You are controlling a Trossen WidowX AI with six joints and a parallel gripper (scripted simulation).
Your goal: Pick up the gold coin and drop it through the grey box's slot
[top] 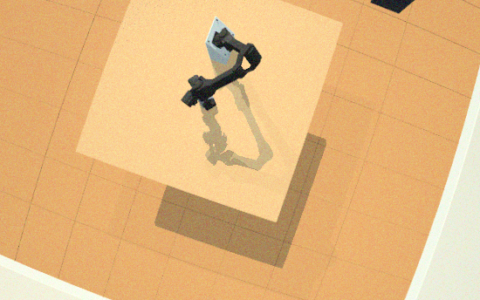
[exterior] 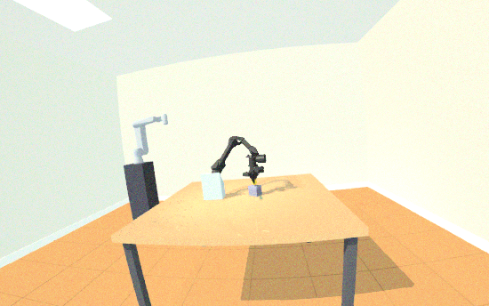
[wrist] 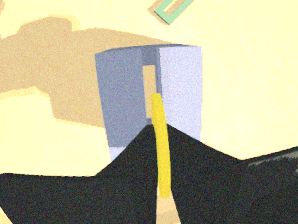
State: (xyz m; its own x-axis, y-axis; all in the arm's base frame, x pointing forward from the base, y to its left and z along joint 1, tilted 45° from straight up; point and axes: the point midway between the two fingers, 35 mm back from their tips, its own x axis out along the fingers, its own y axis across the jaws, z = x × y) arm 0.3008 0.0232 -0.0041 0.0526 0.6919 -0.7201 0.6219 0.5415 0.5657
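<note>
In the wrist view my gripper (wrist: 156, 132) is shut on the thin gold coin (wrist: 160, 159), held edge-on between the two black fingers. The coin's lower end hangs just above the grey box (wrist: 127, 106), nearly in line with the narrow slot (wrist: 148, 75) in the lid. In the exterior view the gripper (exterior: 253, 177) points straight down right over the small grey box (exterior: 254, 191), with a speck of yellow coin at its tip. From above, the arm's wrist (top: 197, 92) hides the box.
The arm stands on a pale blue base block (exterior: 212, 186) (top: 216, 41) at the back of the wooden table (exterior: 267, 222) (top: 131, 113). A white robot arm (exterior: 143, 133) on a dark pedestal (exterior: 141, 187) stands on the floor to the table's left.
</note>
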